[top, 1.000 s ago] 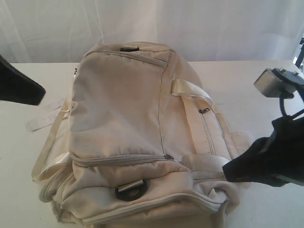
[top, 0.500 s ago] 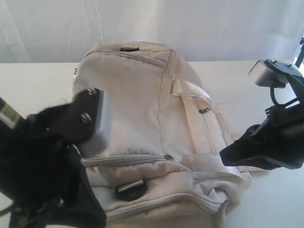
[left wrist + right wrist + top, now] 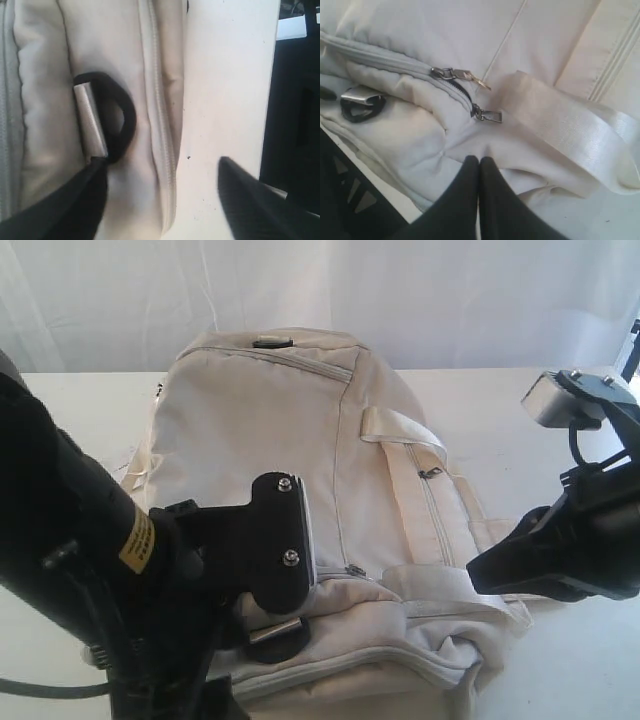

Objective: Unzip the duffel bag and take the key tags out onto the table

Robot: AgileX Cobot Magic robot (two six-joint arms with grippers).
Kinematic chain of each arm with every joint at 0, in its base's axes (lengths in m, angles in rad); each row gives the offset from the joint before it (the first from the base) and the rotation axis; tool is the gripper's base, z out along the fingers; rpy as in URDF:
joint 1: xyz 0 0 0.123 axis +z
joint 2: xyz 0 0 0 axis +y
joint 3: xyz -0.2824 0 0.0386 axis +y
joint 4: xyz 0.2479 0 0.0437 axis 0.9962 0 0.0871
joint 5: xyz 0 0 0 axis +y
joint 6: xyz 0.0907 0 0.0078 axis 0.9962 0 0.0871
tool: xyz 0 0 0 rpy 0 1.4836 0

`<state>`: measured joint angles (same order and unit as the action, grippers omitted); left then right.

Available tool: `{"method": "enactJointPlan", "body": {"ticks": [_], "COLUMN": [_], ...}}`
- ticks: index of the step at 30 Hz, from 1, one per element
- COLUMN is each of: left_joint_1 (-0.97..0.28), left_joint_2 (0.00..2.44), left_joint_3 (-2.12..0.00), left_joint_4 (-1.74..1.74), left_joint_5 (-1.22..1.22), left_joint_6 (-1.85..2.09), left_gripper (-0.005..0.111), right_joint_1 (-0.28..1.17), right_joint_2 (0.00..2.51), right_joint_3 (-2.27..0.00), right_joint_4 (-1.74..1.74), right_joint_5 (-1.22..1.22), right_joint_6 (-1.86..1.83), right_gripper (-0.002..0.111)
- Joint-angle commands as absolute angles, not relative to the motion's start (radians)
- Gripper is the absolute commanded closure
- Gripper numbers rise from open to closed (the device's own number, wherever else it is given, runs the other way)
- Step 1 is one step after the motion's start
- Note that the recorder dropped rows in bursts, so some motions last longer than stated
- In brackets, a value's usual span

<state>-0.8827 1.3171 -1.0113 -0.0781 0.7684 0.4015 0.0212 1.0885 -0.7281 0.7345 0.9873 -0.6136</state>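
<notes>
The left gripper (image 3: 161, 167) hovers spread over the cream fabric duffel bag (image 3: 250, 420), right gripper (image 3: 479, 162) pressed together — pinching the metal zipper pull (image 3: 490, 116) squarely should serve.

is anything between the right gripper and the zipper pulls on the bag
Nothing visible does. The right gripper, fingers shut, points at the two zipper pulls with only bare duffel bag fabric between them; the webbing handle lies off to one side.

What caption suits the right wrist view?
Shut right end effector beside two zipper pulls on the cream duffel bag.
</notes>
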Motion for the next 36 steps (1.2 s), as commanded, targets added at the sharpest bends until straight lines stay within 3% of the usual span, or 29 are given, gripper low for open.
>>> {"method": "enactJointPlan", "body": {"ticks": [1,4,8,9,12,13,18,22,23,28,30,36], "left_joint_1": [-0.889,-0.889,-0.889,-0.889,-0.889,-0.889,-0.827,-0.734,-0.728,-0.726,-0.726,-0.726], "left_joint_2": [1.316,1.330,1.375,1.374,1.372,1.372,1.372,1.372,1.372,1.372,1.365,1.271], "left_joint_3": [-1.011,-0.971,-0.909,-0.902,-0.902,-0.902,-0.892,-0.890,-0.890,-0.911,-0.928,-1.001], "left_joint_4": [-0.096,-0.103,-0.090,-0.043,0.342,0.480,0.921,0.845,0.807,0.685,0.685,0.635], "left_joint_5": [0.697,0.588,0.589,0.618,0.823,0.903,1.157,1.111,1.095,1.139,1.166,1.139], "left_joint_6": [0.390,0.368,0.354,0.332,-0.019,-0.098,-0.302,-0.322,-0.314,-0.255,-0.270,-0.292], "left_gripper": [0.021,0.032,0.057,0.064,0.103,0.106,0.107,0.105,0.100,0.052,0.041,0.035], "right_joint_1": [0.023,0.023,0.023,0.023,0.023,0.023,0.023,0.023,0.023,0.023,0.023,0.023], "right_joint_2": [1.090,1.090,1.090,1.090,1.090,1.090,1.090,1.090,1.090,1.090,1.090,1.113], "right_joint_3": [-0.738,-0.738,-0.738,-0.738,-0.738,-0.738,-0.738,-0.738,-0.738,-0.746,-0.773,-0.935], "right_joint_4": [0.730,0.730,0.728,0.728,0.726,0.726,0.722,0.722,0.724,0.734,0.734,0.734], "right_joint_5": [0.992,0.992,0.988,0.988,0.988,0.986,0.986,0.984,0.984,0.961,0.961,0.867], "right_joint_6": [-0.626,-0.626,-0.625,-0.625,-0.625,-0.625,-0.625,-0.625,-0.625,-0.625,-0.625,-0.625], "right_gripper": [0.108,0.108,0.108,0.108,0.108,0.108,0.108,0.108,0.108,0.108,0.104,0.076]}}
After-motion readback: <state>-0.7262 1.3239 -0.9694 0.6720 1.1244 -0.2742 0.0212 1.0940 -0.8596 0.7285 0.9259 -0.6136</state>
